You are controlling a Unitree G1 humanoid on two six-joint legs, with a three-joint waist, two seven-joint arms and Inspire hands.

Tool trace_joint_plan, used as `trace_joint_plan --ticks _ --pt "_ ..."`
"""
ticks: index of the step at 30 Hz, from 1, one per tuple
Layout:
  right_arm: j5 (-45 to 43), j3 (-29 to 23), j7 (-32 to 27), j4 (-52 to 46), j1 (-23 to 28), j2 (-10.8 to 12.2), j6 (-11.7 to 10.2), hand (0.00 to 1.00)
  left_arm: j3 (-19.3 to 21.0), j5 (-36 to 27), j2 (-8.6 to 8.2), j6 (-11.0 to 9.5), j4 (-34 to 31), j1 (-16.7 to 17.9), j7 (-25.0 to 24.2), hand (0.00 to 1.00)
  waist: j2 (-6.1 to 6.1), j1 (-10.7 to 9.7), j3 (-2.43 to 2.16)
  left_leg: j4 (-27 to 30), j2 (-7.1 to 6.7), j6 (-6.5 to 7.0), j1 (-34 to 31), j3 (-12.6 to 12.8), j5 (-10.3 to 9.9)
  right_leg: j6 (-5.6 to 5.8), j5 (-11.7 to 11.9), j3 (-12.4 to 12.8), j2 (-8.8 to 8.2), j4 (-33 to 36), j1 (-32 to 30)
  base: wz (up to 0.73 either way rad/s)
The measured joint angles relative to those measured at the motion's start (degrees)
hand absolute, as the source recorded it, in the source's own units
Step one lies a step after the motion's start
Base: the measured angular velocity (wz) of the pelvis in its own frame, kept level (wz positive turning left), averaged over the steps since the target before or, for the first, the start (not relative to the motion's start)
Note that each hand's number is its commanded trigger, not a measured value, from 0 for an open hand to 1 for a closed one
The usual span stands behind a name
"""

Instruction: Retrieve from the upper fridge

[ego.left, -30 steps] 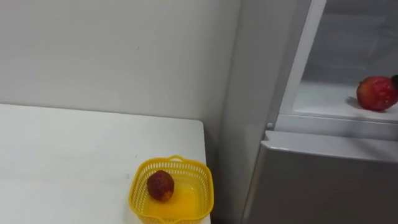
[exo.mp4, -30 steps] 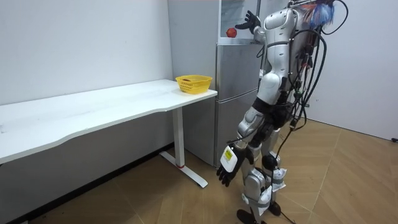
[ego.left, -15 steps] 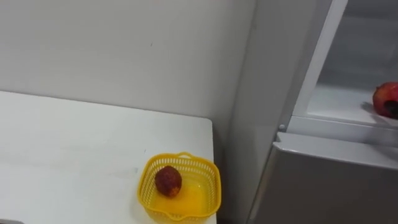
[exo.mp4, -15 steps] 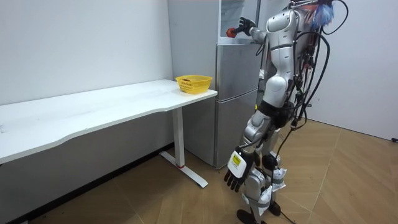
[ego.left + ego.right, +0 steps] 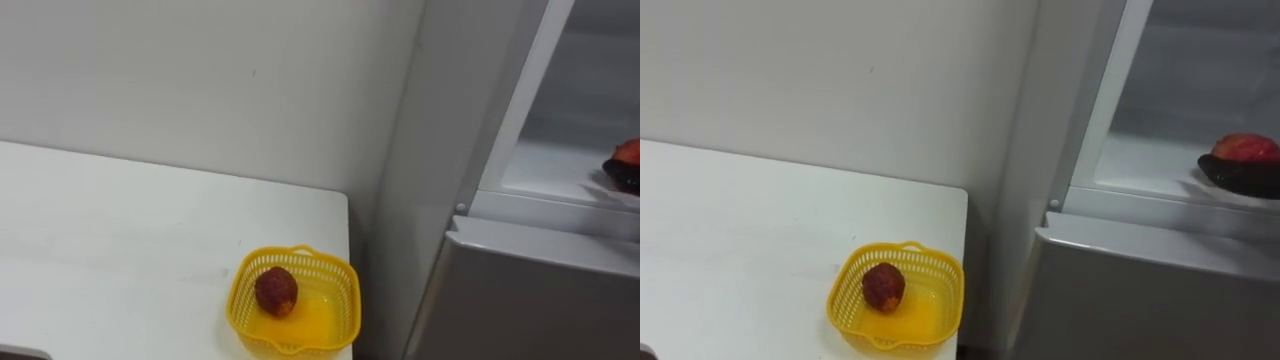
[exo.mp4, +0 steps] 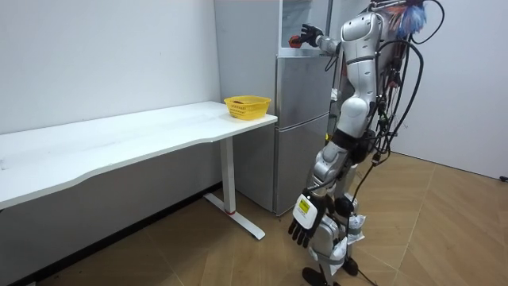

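A red fruit (image 5: 1243, 148) lies on the white shelf (image 5: 1140, 160) of the open upper fridge compartment, at the far right of the eye views. My right hand (image 5: 1238, 176) reaches in from the right, and its dark fingers are open at the fruit's lower half. The room view has the same hand (image 6: 308, 36) on the fruit (image 6: 295, 41) at the top of the fridge (image 6: 302, 127). I stand upright facing the fridge. My left hand (image 6: 304, 226) hangs by my leg with relaxed fingers and holds nothing.
A yellow basket (image 5: 340, 300) holding a dark red fruit (image 5: 276, 291) stands at the right end of the white table (image 5: 120, 240), close to the fridge's side wall. The lower fridge door (image 5: 1140, 290) is closed. A plain wall runs behind the table.
My right hand, open beside the fruit a second ago, has come down to it, still open. The eye views have shifted as my head turned left. My left arm shifted slightly.
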Motion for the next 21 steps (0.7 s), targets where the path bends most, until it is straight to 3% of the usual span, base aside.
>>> trace_joint_plan --ticks 6,12,21 --pt "-0.01 0.9 0.55 0.31 -0.04 -0.04 0.78 0.0 0.03 0.16 0.07 0.08 -0.5 0.04 0.16 0.0 -0.45 0.14 0.13 0.14 0.0 0.01 -0.47 -0.14 0.01 0.0 0.0 -0.2 0.0 0.36 -0.54 0.01" --pt "1.24 4.1 2.26 6.8 -4.57 -0.31 1.0 0.0 0.0 0.14 0.33 0.1 -1.41 -0.15 0.63 0.0 -0.38 0.15 0.14 0.22 0.02 -0.12 -1.34 -0.18 0.22 -0.02 0.01 -0.41 0.01 0.39 -1.33 0.01" --pt "2.69 6.12 4.58 9.32 -5.23 -2.47 0.55 0.0 0.02 0.16 1.13 0.39 -1.4 -0.18 0.37 0.0 -0.08 0.94 0.27 0.28 0.08 -0.24 -1.63 -0.49 0.3 -0.06 0.04 -0.86 0.09 0.33 -1.48 0.01"
